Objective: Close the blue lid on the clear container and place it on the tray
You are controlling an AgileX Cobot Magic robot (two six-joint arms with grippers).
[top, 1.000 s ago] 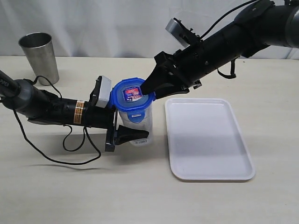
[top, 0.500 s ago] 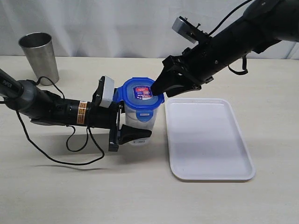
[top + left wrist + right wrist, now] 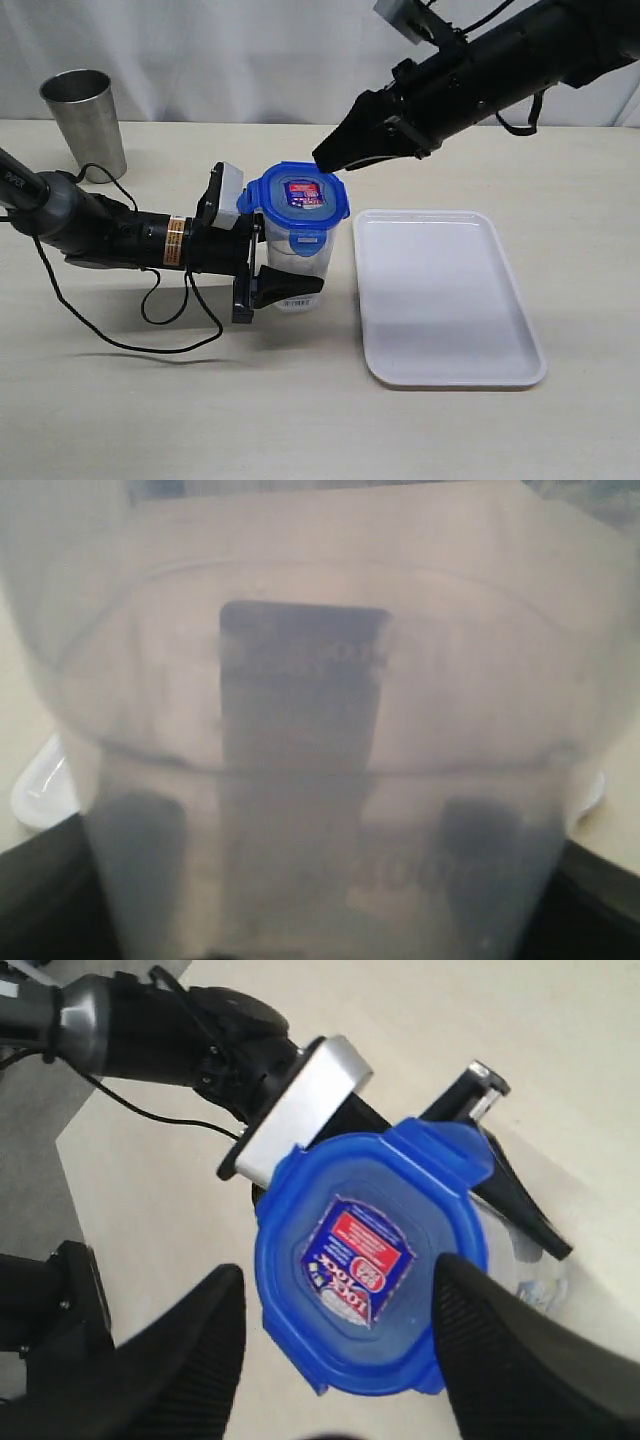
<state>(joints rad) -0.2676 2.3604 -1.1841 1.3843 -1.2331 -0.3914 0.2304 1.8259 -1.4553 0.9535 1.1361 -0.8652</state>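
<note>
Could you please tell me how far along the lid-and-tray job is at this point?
Done: the blue lid sits on the clear container, though a side flap seems to stick out, so locking is unsure. In hand: the left gripper clamps the container upright on the table; the right gripper hovers open above the lid, apart. Left: setting the container on the tray beside it.

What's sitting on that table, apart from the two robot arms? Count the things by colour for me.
Blue: 1, the blue lid
Clear: 1, the clear container
White: 1, the tray
Silver-grey: 1, the steel cup
Total: 4
</note>
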